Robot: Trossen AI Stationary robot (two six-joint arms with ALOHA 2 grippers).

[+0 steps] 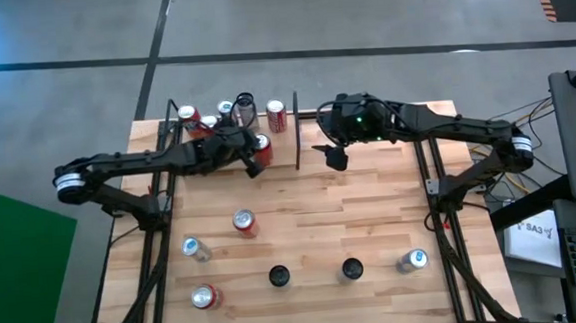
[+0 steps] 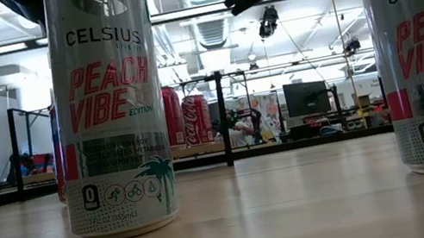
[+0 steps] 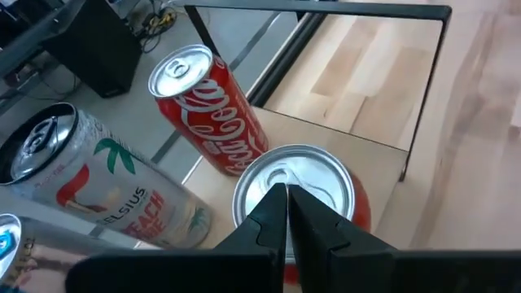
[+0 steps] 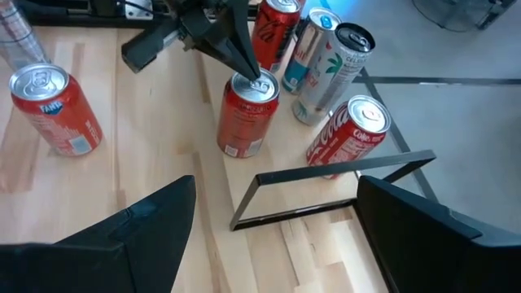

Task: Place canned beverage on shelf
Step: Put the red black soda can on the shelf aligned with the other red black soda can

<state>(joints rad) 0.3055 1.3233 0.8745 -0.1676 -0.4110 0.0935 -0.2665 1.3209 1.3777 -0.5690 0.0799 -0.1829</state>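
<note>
The shelf [image 1: 181, 138] is a light wood board edged with black rods at the table's far left, and several cans stand on it. One is a red can [image 4: 247, 118], [image 1: 262, 143], upright near the black upright divider [image 1: 296, 136]. My left gripper [image 3: 286, 195] is shut, slanting down from the table's left, with its tips at this can's lid. Behind the can stand a Coca-Cola can [image 3: 212, 106] and Celsius cans [image 3: 89, 187]. My right gripper [image 4: 273, 236], [image 1: 336, 157] hangs open above the table, right of the divider, with nothing between its fingers. My left gripper's shut fingertips [image 4: 259, 79] are at the red can's lid [image 3: 313, 167], coming from above at a slant. I cannot tell whether they touch the lid or hover just over it. The can stands upright on the shelf board.
Loose cans stand on the table: a red Fanta can [image 1: 244, 222], a silver can [image 1: 195, 249], a red can [image 1: 204, 297], two Celsius cans [image 1: 278, 275], [image 1: 351, 269] near the front edge, and a blue-silver one [image 1: 412, 261]. Black frame posts [image 1: 435, 188] flank the table.
</note>
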